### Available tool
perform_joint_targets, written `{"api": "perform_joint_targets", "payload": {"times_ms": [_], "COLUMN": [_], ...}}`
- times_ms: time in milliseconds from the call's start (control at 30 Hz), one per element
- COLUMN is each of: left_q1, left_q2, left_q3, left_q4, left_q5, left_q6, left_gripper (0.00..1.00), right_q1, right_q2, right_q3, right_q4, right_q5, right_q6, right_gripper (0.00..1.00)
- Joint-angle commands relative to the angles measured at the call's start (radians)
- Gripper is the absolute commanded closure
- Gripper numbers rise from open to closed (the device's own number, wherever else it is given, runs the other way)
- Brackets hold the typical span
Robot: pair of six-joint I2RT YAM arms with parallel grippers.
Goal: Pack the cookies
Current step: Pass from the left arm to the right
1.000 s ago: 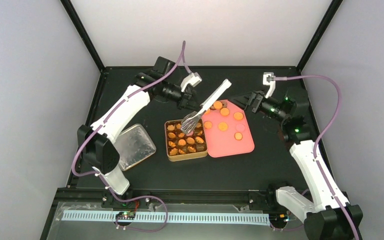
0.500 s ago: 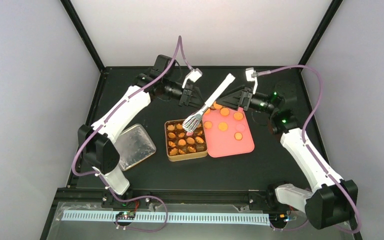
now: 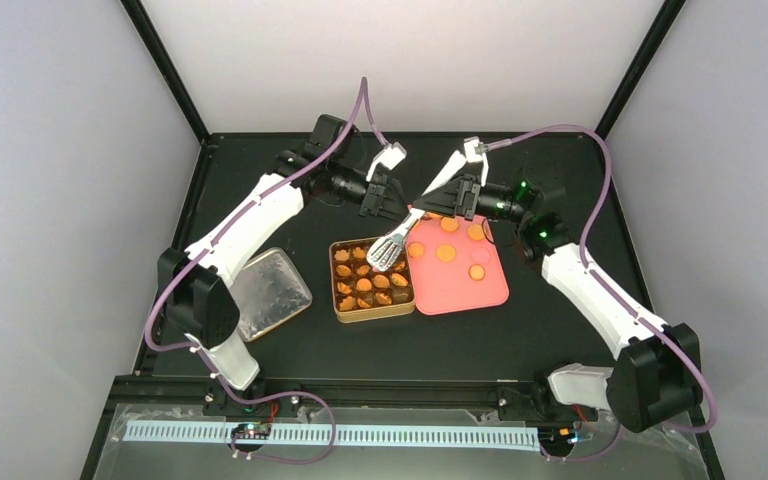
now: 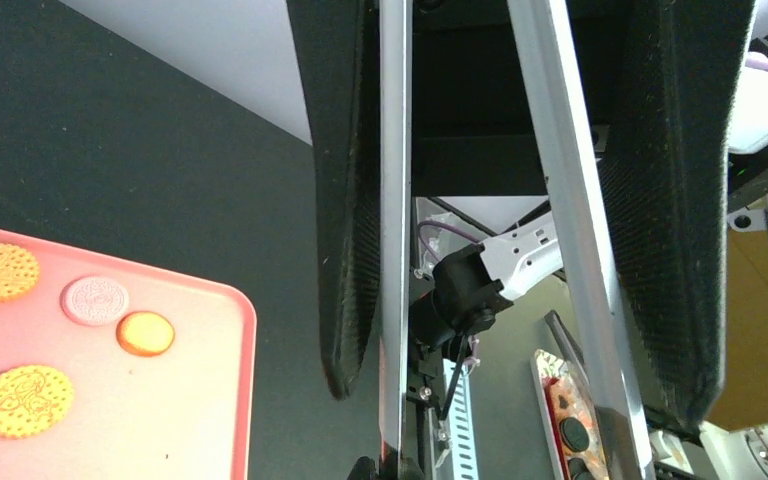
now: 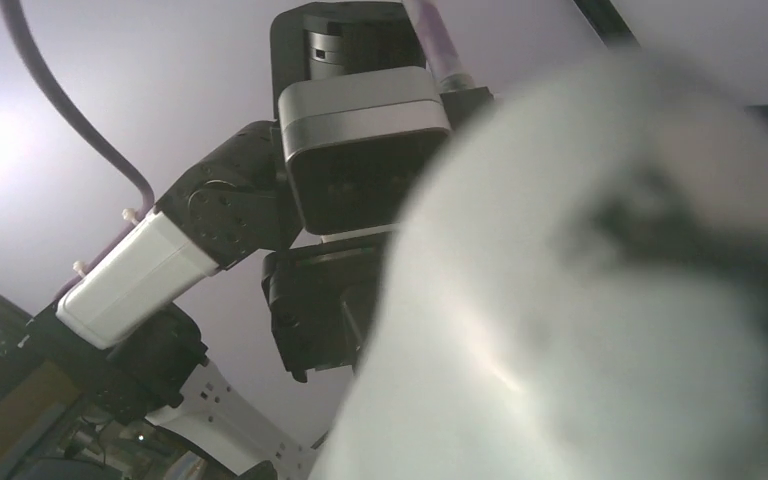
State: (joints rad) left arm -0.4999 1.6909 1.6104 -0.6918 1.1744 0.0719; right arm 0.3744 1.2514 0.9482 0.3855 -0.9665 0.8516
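Observation:
Metal tongs (image 3: 422, 207) slant from back right down to the tin (image 3: 341, 301), their head over its right edge. My left gripper (image 3: 388, 203) is shut on the tongs; in the left wrist view its fingers (image 4: 345, 200) press both metal arms (image 4: 392, 250). I cannot tell whether the head holds anything. Several cookies (image 3: 365, 284) fill the tin's compartments. More cookies (image 3: 445, 252) lie on the pink tray (image 3: 460, 295), among them a pink one (image 4: 94, 300). My right gripper (image 3: 436, 203) sits at the tongs' handle. A blurred white surface (image 5: 610, 300) hides its jaws in the right wrist view.
The tin's silver lid (image 3: 272, 290) lies left of the tin, beside the left arm's base link. Black frame posts stand at the table's back corners. A white slotted rail (image 3: 330, 435) runs along the near edge.
My right arm has swung left across the tray's back edge to the tongs' handle. The tongs' head has shifted slightly right over the tin. The left arm has hardly moved.

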Motion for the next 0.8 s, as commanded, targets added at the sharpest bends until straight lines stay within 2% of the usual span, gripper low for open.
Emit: {"api": "perform_joint_targets", "payload": {"times_ms": [0, 300, 467, 567, 667, 767], "left_q1": [-0.008, -0.007, -0.006, -0.006, -0.007, -0.008], "left_q2": [-0.015, -0.016, -0.014, -0.017, -0.02, -0.025], "left_q3": [-0.001, -0.001, 0.016, 0.02, 0.01, 0.0], "left_q4": [0.004, -0.019, -0.064, -0.104, -0.117, -0.116], "left_q5": [0.024, 0.004, -0.077, -0.102, -0.095, -0.097], "left_q6": [0.019, 0.052, 0.111, 0.154, 0.174, 0.182], "left_gripper": [0.99, 0.98, 0.98, 0.98, 0.98, 0.98], "right_q1": [0.033, 0.036, 0.033, 0.031, 0.031, 0.032], "right_q2": [0.034, 0.044, 0.051, 0.055, 0.077, 0.101], "right_q3": [0.023, 0.024, 0.039, 0.038, 0.04, 0.038], "right_q4": [0.063, 0.085, 0.025, 0.023, 0.072, 0.121], "right_q5": [0.021, 0.032, 0.046, 0.048, 0.023, 0.013], "right_q6": [0.028, 0.056, 0.028, 0.031, 0.077, 0.119], "right_gripper": [0.43, 0.55, 0.62, 0.62, 0.54, 0.52]}}
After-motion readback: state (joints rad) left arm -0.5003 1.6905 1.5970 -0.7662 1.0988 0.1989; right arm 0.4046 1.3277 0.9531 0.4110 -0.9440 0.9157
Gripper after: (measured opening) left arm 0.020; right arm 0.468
